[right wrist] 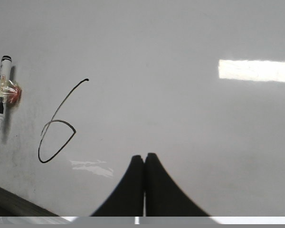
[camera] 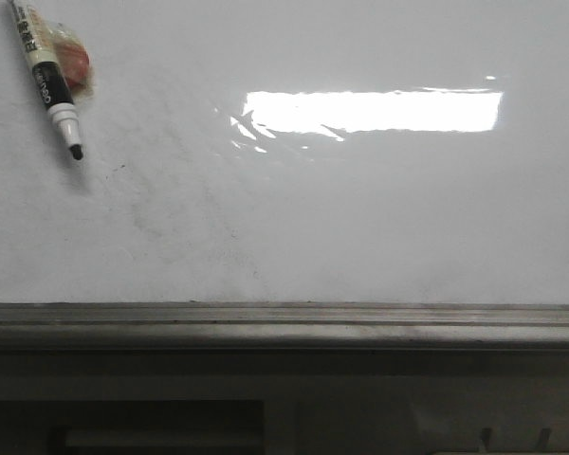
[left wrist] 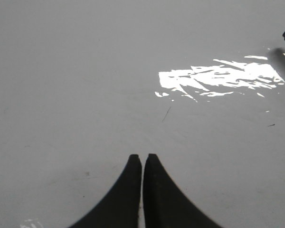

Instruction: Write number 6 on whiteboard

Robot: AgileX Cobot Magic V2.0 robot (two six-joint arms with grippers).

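step: wrapping up, 6 judged complete | right gripper (right wrist: 144, 157): pressed together, holding nothing | number 6 (right wrist: 57, 137): sitting on whiteboard (right wrist: 180, 118) off to the fingers' side, marker (right wrist: 2, 92) lying beyond it | left gripper (left wrist: 142, 157): likewise pressed together, empty | advice: retreating clear, avoiding smearing wet ink

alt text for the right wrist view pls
A hand-drawn number 6 in thin dark line sits on a glossy whiteboard, with a capless marker lying beside it. The right gripper is shut and empty in the foreground.
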